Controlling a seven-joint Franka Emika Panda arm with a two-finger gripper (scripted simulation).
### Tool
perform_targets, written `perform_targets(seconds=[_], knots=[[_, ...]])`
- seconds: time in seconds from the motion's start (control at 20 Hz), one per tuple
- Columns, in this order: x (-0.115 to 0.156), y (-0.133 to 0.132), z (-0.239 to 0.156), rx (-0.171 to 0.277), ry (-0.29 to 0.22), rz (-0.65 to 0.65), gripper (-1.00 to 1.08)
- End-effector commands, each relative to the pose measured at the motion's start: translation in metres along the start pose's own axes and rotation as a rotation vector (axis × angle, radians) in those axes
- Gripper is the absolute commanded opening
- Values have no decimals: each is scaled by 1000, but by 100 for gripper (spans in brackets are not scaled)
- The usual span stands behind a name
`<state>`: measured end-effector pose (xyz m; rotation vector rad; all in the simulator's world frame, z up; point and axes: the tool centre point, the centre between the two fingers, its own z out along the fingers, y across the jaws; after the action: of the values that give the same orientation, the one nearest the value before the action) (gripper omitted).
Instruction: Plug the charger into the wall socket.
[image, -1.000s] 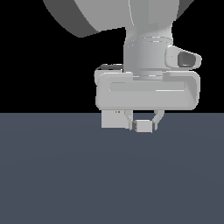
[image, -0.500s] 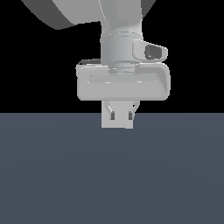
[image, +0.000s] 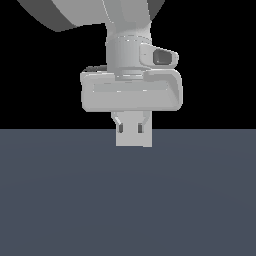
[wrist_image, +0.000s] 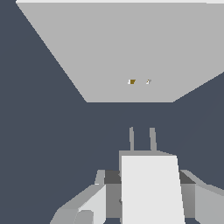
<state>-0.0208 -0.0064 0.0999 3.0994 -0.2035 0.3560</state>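
In the wrist view the charger (wrist_image: 148, 188), a pale oblong block, sits between the fingers (wrist_image: 94, 201) of my gripper (wrist_image: 148, 194), which is shut on it. Its two thin prongs (wrist_image: 131, 139) point at the wall socket (wrist_image: 122, 52), whose two small dots (wrist_image: 132, 81) lie ahead of the prongs. A gap of dark floor separates prongs and socket face. In the exterior view my gripper (image: 130, 130) hangs in front of the wall socket (image: 134, 141) and covers part of it; the charger cannot be told apart there.
A flat dark blue-grey floor (image: 128, 200) spreads under the arm, with a black background behind it. The arm's wide hand body (image: 131, 92) fills the upper middle of the exterior view.
My gripper, still holding the charger, has moved toward the exterior view's left and slightly up, from beside the wall socket to directly in front of it.
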Motion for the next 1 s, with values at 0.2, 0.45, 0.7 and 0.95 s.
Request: perform_targets(seconds=[0.2, 0.45, 0.7, 0.95], knots=[[1, 0, 0, -1, 0, 2, -100], [7, 0, 2, 0, -1, 1, -100], [22, 0, 5, 0, -1, 1, -100], [40, 0, 9, 0, -1, 1, -100]])
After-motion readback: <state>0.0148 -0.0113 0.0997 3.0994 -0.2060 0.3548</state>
